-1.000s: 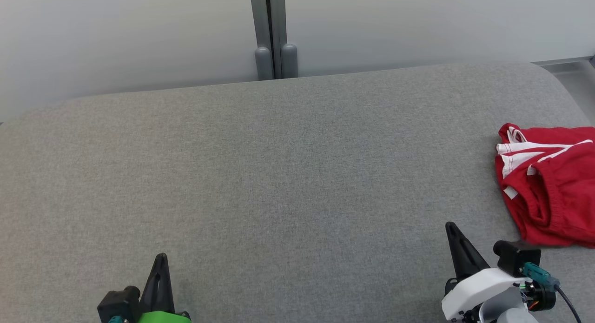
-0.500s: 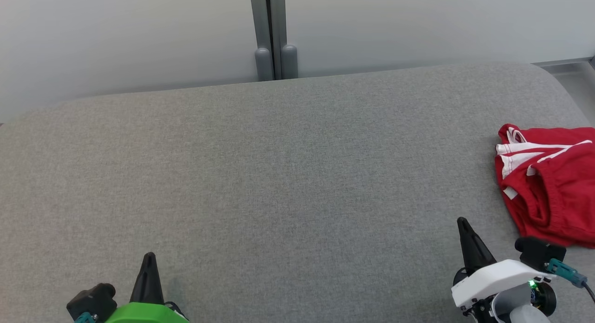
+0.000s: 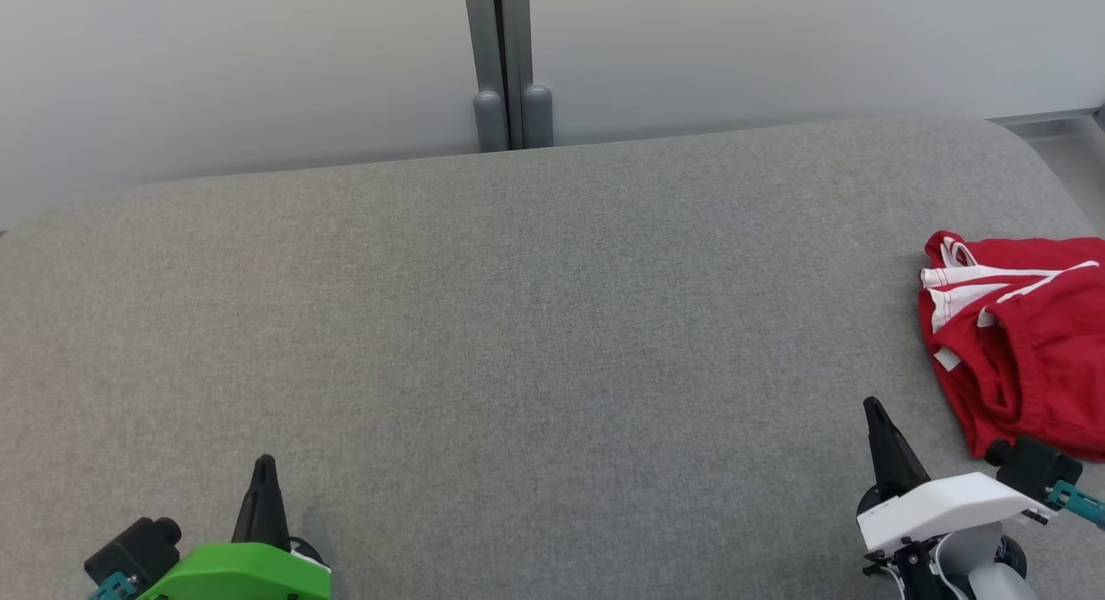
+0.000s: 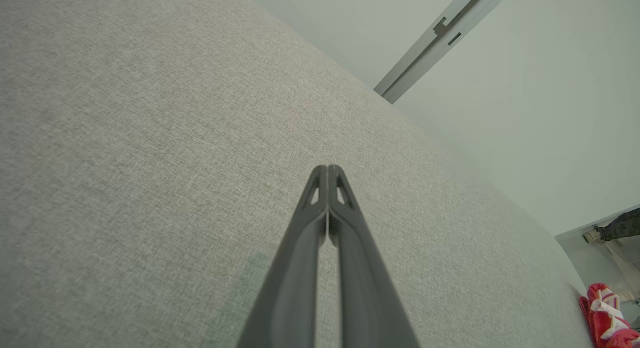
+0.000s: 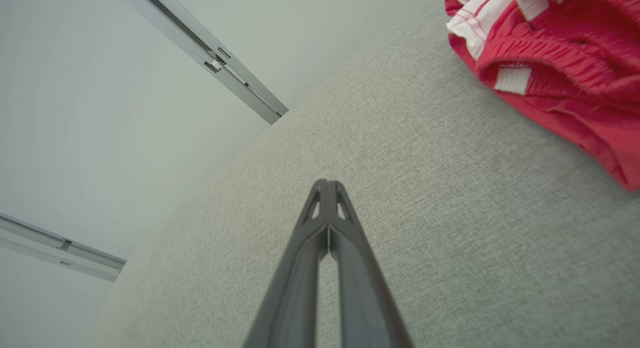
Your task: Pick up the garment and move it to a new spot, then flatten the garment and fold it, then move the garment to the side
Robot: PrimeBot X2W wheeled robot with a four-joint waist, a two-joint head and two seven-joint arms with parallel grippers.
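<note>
The garment [image 3: 1027,350] is a red piece with white stripes, bunched at the right edge of the grey table [image 3: 535,324]; it also shows in the right wrist view [image 5: 560,62] and small in the left wrist view [image 4: 606,318]. My right gripper [image 3: 874,407] is shut and empty, low at the right, a short way left of the garment and not touching it; its tips [image 5: 327,184] meet above bare cloth. My left gripper [image 3: 263,464] is shut and empty at the lower left, far from the garment, tips together [image 4: 328,168].
A pale wall runs behind the table, with a grey vertical post [image 3: 503,65] at its middle. The table's far corners are rounded; a strip of floor [image 3: 1066,147] shows past the right corner. Grey felt covers the whole table surface.
Both grippers have moved slightly forward and outward: the left slid left and slightly higher in the head view, the right moved right toward the garment's near edge. The garment has not moved.
</note>
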